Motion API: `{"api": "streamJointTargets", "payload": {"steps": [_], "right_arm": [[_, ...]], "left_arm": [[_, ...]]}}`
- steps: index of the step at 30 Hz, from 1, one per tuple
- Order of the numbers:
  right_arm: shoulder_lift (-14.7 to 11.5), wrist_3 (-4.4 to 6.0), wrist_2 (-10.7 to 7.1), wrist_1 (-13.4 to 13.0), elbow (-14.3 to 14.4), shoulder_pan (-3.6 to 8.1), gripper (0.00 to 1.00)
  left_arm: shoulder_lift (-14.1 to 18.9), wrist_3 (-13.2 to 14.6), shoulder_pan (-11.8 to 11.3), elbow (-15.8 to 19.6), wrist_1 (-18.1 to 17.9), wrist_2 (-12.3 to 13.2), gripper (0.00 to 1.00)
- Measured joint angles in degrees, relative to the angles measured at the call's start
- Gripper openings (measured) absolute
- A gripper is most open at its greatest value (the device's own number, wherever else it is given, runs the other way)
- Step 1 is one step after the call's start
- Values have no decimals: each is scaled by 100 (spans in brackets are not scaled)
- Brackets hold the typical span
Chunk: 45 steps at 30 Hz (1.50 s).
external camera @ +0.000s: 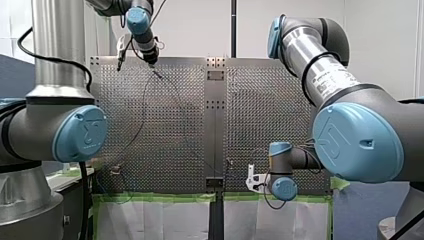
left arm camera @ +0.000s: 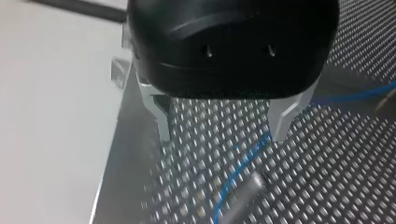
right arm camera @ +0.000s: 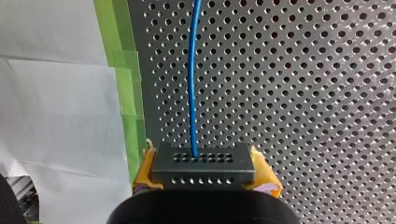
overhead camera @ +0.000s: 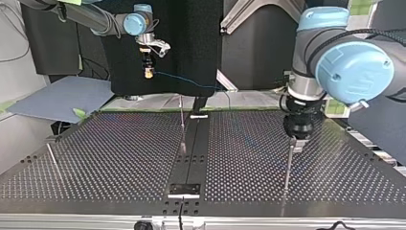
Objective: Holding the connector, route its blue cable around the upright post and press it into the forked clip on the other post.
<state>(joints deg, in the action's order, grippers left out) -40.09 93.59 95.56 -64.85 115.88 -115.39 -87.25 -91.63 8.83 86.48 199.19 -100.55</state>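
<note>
Black connector [right arm camera: 203, 170] with rows of tiny holes, thin blue cable [right arm camera: 194, 84] plugged in; right tool [right arm camera: 205, 165] clamps it, left tool [left arm camera: 223, 121] hangs spread wide.

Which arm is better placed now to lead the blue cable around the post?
Left. My right hand grips the connector, with the blue cable leaving it. My left hand is open and holds nothing, near a post.
</note>
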Motion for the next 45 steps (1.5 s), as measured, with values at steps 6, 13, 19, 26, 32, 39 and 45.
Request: {"api": "streamJointTargets", "payload": {"steps": [6, 13, 19, 26, 32, 39, 45], "right_arm": [[-1, 10, 1, -3, 1, 3, 0], [1, 22, -5, 4, 2, -2, 0], [4, 63, -91, -12, 2, -5, 0], [4, 89, -106, 3, 2, -19, 0], [4, 91, -108, 19, 2, -22, 0], [4, 91, -108, 29, 2, -25, 0], [5, 91, -107, 32, 6, -27, 0]], "left_arm": [[-106, 302, 293, -1, -300, -132, 100], [-424, 647, 642, 35, -649, -469, 100], [-557, 829, 924, 224, -933, -750, 100], [-739, 1017, 1252, 542, -1262, -1078, 100], [-973, 1221, 1511, 698, -1551, -1369, 100], [-1018, 1408, 1488, 709, -1856, -1657, 100], [-1023, 1479, 1423, 706, -2123, -1678, 100]]}}
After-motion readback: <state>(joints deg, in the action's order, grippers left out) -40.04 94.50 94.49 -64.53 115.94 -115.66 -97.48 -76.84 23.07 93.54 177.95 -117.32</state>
